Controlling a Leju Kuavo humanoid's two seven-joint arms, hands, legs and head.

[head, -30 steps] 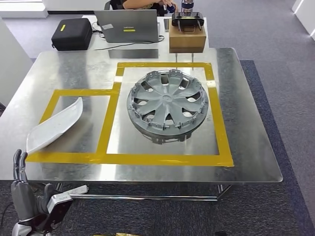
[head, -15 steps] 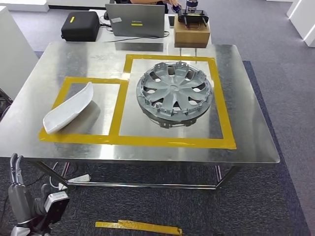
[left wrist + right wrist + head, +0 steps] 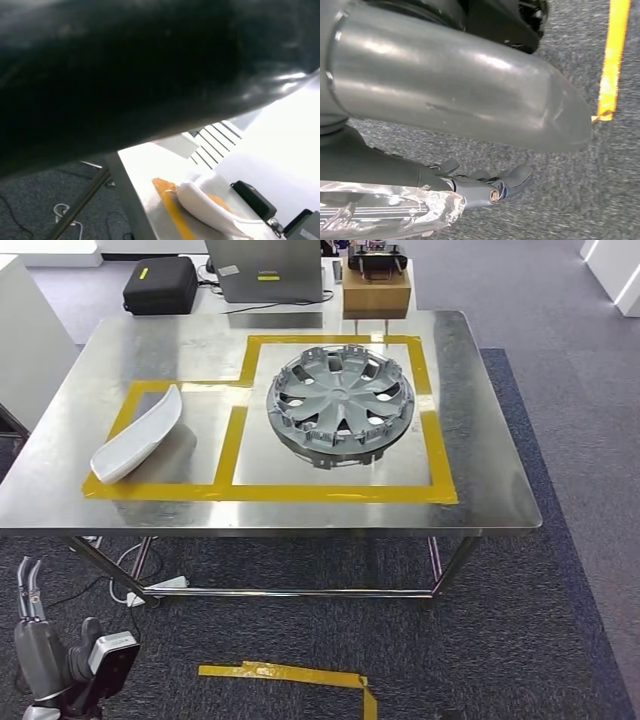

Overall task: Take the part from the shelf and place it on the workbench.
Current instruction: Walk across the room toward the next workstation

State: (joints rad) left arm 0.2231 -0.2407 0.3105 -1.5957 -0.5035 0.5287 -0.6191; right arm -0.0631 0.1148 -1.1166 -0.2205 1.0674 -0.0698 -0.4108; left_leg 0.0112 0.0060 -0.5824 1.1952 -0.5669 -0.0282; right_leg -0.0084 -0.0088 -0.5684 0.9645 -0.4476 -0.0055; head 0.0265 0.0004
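A white curved part [image 3: 137,435] lies on the steel workbench [image 3: 490,490] inside the left yellow-taped box; the left wrist view shows the white part [image 3: 211,210] beside the tape near the table edge. In the larger taped box to its right rests a grey wheel cover [image 3: 341,405]. My left hand [image 3: 34,640] hangs low at the near left, below the table's edge, fingers pointing up and holding nothing. In the right wrist view my right hand [image 3: 490,187] hangs over the carpet with loosely extended fingers and nothing in them.
A laptop [image 3: 264,270], a black case [image 3: 160,285] and a cardboard box [image 3: 376,290] stand beyond the far edge. Yellow tape [image 3: 287,675] marks the carpet in front of the table. A power strip [image 3: 162,587] with cables lies under the table's left side.
The whole picture has shifted: the camera has backed away and the table sits farther off and higher in view. The part and wheel cover keep their places on the table.
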